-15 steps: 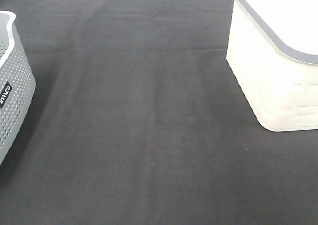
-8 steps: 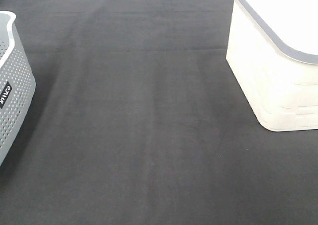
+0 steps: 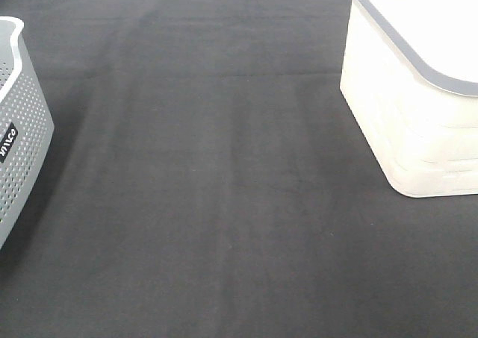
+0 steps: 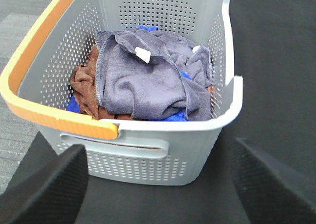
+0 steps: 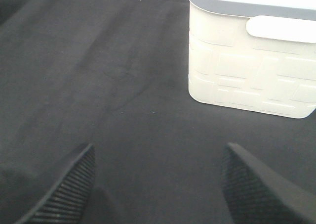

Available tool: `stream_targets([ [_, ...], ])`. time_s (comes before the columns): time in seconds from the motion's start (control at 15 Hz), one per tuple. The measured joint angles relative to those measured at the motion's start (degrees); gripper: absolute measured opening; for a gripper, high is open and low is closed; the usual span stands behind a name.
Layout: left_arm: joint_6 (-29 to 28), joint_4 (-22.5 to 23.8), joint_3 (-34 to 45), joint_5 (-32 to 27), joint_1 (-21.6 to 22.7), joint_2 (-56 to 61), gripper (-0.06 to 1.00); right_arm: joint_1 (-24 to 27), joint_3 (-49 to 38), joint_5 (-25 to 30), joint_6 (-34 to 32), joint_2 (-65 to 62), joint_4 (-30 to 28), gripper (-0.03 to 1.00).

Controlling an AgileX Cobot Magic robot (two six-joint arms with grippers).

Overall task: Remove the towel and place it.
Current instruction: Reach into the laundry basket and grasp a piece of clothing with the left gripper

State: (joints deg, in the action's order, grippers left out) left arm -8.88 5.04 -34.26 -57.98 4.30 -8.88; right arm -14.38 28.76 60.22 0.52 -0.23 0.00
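Towel (image 4: 143, 85), one grey basket (image 4: 163, 167), one white basket (image 5: 247, 70)

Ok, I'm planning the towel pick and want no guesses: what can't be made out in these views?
- Left wrist: the brown cloth and blue cloth lie mostly under the towel in the grey basket; count unclear.
- Exterior high: the white basket is cut by the right edge, its inside washed out by glare.
- Arms: only the fingertips of the left gripper and right gripper show, in the wrist views.
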Motion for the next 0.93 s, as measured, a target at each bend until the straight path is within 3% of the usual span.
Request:
stream_targets([
  [0.27,-5.96,0.0,-2.92,8.71,0.0,-11.57,0.74,0.0,0.0,0.0,0.0,0.0,0.0,0.71],
  [0.6,-19.82,1.09,-4.87,18.33,0.0,-29.45,0.74,0.0,0.0,0.0,0.0,0.0,0.0,0.71],
  [0.8,-23.26,1.38,-5.96,24.01,0.0,-37.64,0.74,0.0,0.0,0.0,0.0,0.0,0.0,0.71],
  [0.93,-28.88,3.38,-6.42,27.22,0.0,-42.51,0.74,0.0,0.0,0.0,0.0,0.0,0.0,0.71],
])
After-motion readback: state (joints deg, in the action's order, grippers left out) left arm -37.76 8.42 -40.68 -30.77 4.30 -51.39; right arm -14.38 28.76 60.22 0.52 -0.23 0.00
